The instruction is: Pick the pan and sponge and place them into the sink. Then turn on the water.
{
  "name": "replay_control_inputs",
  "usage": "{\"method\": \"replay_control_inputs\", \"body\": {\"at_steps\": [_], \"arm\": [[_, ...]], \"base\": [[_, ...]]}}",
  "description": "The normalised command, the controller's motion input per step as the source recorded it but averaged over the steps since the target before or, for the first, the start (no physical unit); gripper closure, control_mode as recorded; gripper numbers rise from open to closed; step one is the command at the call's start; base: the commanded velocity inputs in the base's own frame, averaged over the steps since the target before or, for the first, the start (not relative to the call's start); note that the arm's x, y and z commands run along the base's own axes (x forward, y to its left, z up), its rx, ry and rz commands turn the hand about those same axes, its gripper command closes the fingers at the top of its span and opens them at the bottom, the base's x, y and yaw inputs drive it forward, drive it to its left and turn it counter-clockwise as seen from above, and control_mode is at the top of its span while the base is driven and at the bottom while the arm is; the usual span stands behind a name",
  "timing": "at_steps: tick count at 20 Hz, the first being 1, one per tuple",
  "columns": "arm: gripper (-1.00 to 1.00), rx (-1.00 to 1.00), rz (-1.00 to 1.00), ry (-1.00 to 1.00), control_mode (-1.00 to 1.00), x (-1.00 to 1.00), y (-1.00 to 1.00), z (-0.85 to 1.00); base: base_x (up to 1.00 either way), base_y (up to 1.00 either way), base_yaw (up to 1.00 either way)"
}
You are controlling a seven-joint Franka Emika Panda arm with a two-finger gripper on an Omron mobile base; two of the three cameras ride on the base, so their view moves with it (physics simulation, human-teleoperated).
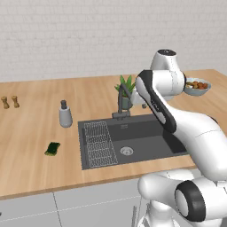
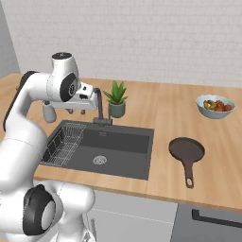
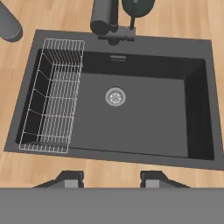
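Left base view: the small green sponge lies flat on the counter, left of the dark sink, whose basin holds a wire rack.

Right base view: the brown pan sits right of the sink, handle toward the counter's front edge.

Hand view: the gripper hangs above the sink, jaws partly apart, holding nothing.

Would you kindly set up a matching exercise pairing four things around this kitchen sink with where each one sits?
Things:
1. pan
2. sponge
3. wire rack
4. bowl of food

Places:
A. inside the sink, along one side
B. on the counter, on the rack side of the sink
C. far back on the counter, beyond the pan
D. on the counter, on the sink's side away from the rack

Pairs: 1-D, 2-B, 3-A, 4-C
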Motion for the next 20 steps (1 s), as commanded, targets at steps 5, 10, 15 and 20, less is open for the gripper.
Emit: {"method": "replay_control_inputs", "body": {"at_steps": [5, 10, 15, 20], "arm": [[-1.0, 0.0, 0.0, -0.01, -1.0, -0.26, 0.0, 0.0], [-1.0, -0.03, 0.0, 0.02, -1.0, -0.63, -0.09, -0.11], [-1.0, -0.02, -0.02, 0.02, -1.0, -0.51, -0.36, -0.41], [-1.0, 0.0, -0.02, 0.0, -1.0, -0.08, -0.65, -0.39]], "base": [[0.0, 0.0, 0.0], [0.0, 0.0, 0.0], [0.0, 0.0, 0.0], [0.0, 0.0, 0.0]]}}
